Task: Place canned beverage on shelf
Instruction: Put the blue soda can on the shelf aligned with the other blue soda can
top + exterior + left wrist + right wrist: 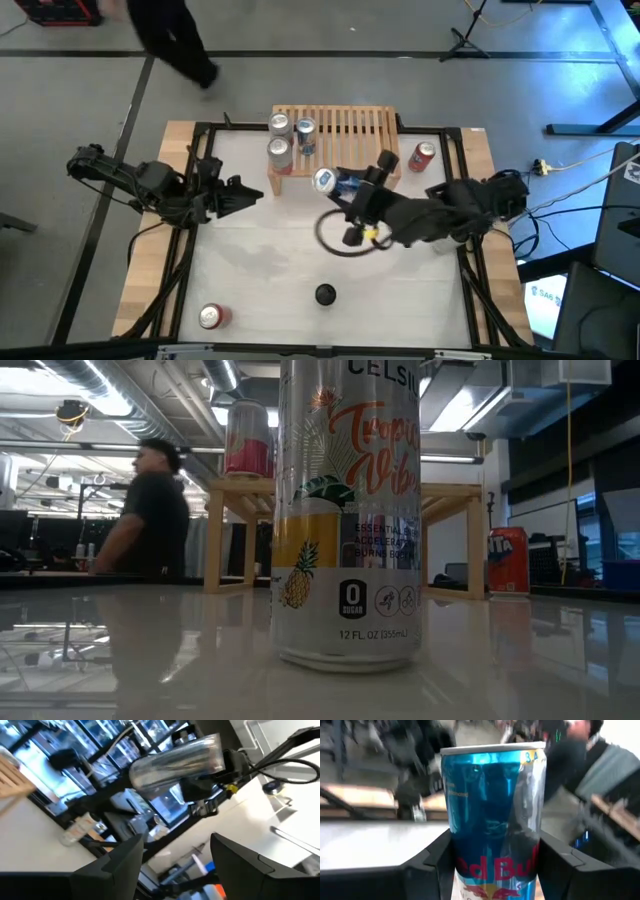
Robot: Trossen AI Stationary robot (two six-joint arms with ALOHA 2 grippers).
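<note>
The right claw (345, 183) is clenched on a blue can (331, 181). In the right wrist view the can (492, 815) sits between the two dark fingers (432, 857), which press on its sides. From above, the can is held roughly upright in the air. Its long way runs roughly up and down, and its silver end points up. The can is just in front of the shelf (345, 130), near the shelf's front edge and not on it.

The shelf is a low wood rack with slats on top. It stands at the far side of the counter. Two silver cans (290, 135) and a blue one stand close together at its left end. A red can (423, 156) stands on the counter just beside the shelf's right end.

The left claw (245, 192) waits over the left part of the counter, well apart from the shelf. Its fingers (240, 857) are spread open and hold nothing. It points toward the right arm.

Another red can (212, 316) stands at the near left corner of the counter. A small dark round thing (325, 294) sits near the front middle. In the low view a tall can with a pineapple on it (347, 510) stands upright, very close to the camera. A person (150, 510) is in the room behind the counter.
</note>
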